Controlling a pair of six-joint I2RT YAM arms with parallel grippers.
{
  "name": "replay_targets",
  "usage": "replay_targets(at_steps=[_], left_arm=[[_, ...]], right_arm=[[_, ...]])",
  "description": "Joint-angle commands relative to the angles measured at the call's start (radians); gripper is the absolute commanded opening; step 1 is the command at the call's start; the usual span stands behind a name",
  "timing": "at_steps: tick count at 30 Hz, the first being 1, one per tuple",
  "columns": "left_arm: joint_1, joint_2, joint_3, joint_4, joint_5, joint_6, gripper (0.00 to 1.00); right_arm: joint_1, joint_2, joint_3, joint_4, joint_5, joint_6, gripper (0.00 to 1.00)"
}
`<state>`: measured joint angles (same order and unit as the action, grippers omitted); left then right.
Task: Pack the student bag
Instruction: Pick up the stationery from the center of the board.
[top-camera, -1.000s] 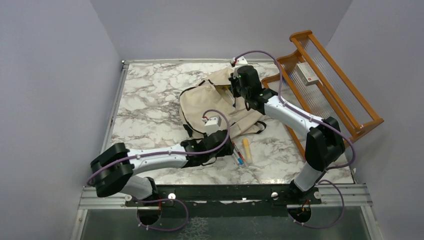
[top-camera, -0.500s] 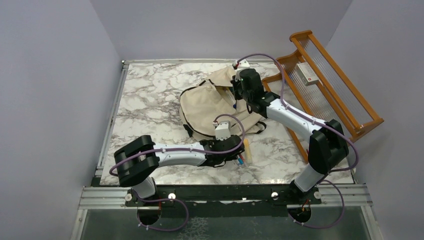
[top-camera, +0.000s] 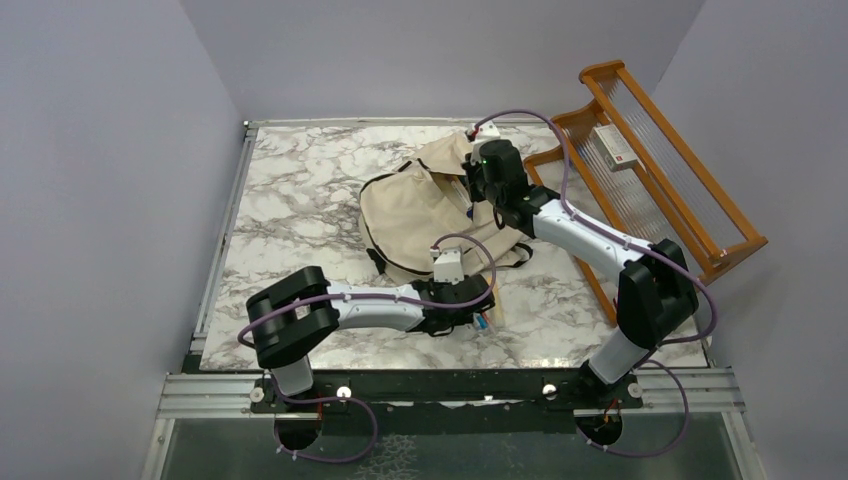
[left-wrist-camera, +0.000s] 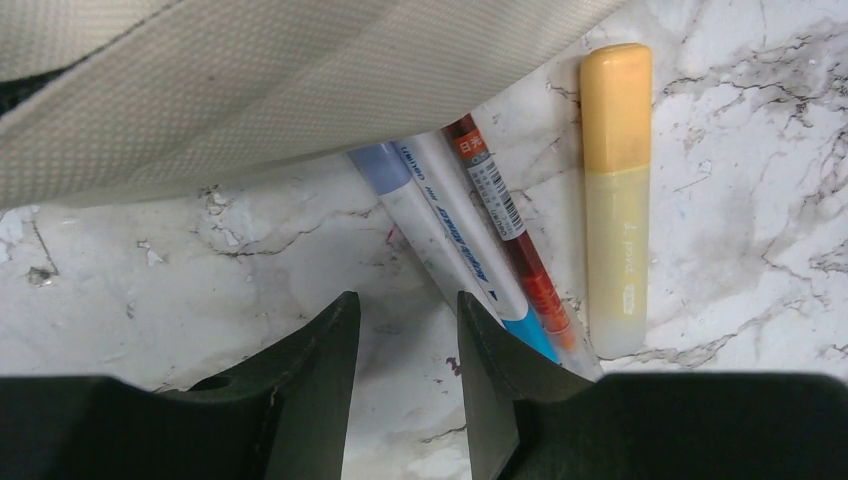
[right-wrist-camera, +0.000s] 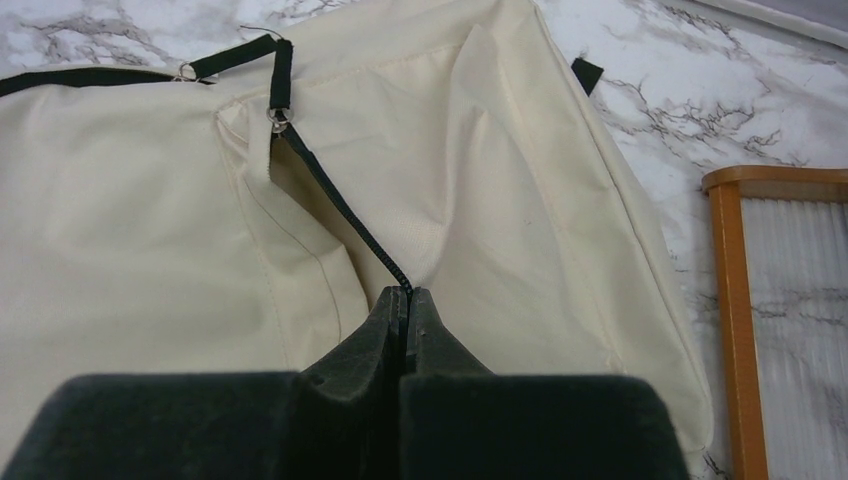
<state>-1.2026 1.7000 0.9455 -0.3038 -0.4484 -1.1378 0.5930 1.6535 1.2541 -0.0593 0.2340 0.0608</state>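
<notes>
Left gripper advanced to pens at student bag edge, jaws apart (marble between); right gripper pinching bag zipper.

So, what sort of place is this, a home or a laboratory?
Most likely a robot test cell in a laboratory. Plain walls box in a marble-patterned table, the left arm and right arm are bolted to a metal rail at its edge, and the student bag and pens look staged.

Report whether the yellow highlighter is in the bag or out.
Out. The yellow highlighter lies flat on the marble table beside the pens, outside the student bag.
</notes>
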Motion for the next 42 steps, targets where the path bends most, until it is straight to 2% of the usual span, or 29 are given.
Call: replay_targets(at_steps=[1,13,31,42], left_arm=[[-0.009,0.032,0.033,-0.024,-0.022,-0.033,0.42],[-0.010,-0.040,0.036,0.023,-0.066,0.000,0.41],[-0.011,0.075,0.112,-0.053,-0.051,0.048,0.39],[-0.013,0.049,0.039,-0.102,-0.032,0.043,0.30]], right_arm=[[-0.012,-0.047,-0.013,0.030,0.013,0.008,0.01],[-0.016,-0.054,-0.020,0.029,0.013,0.004,0.00],[-0.024,-0.071,-0.039,0.027,0.015,-0.008,0.00],[-0.025,-0.075,-0.045,0.030,0.013,-0.002,0.00]])
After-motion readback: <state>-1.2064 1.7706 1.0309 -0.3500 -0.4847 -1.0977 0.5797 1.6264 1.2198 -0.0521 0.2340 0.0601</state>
